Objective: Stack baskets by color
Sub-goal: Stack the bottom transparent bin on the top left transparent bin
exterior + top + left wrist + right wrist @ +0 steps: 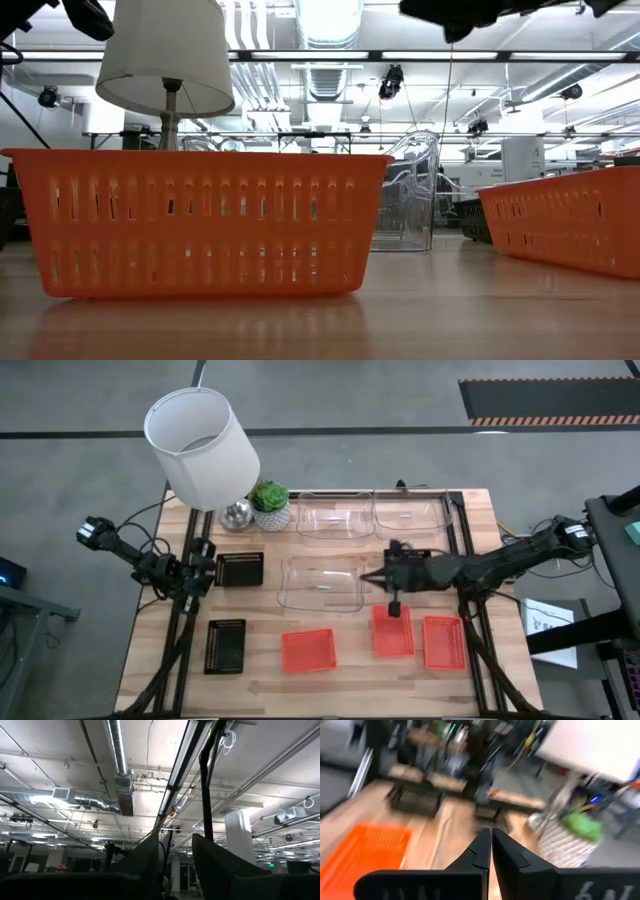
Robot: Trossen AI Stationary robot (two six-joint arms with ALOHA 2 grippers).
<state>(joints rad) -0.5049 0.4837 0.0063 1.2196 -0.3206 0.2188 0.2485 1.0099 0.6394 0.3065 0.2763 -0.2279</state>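
The right gripper (pixel 491 851) had its fingers pressed together on nothing and hung above the table's middle, beside a clear basket (pixel 322 582) and over the gap toward the middle red-orange basket (pixel 393 631), probably between picks. The left gripper (pixel 203 565), its fingers part open, waited at the table's left edge just beside a black basket (pixel 240 569). No stacks were visible yet: the trays lay singly, some close together, leaving open wood between others, while the lampshade (pixel 202 447) and plant (pixel 269 503) crowded the far-left corner.

Grey floor (pixel 400 400), striped mat (pixel 548 400), exposed ceiling ducts (pixel 120 765), fluorescent strip lights (pixel 330 20)
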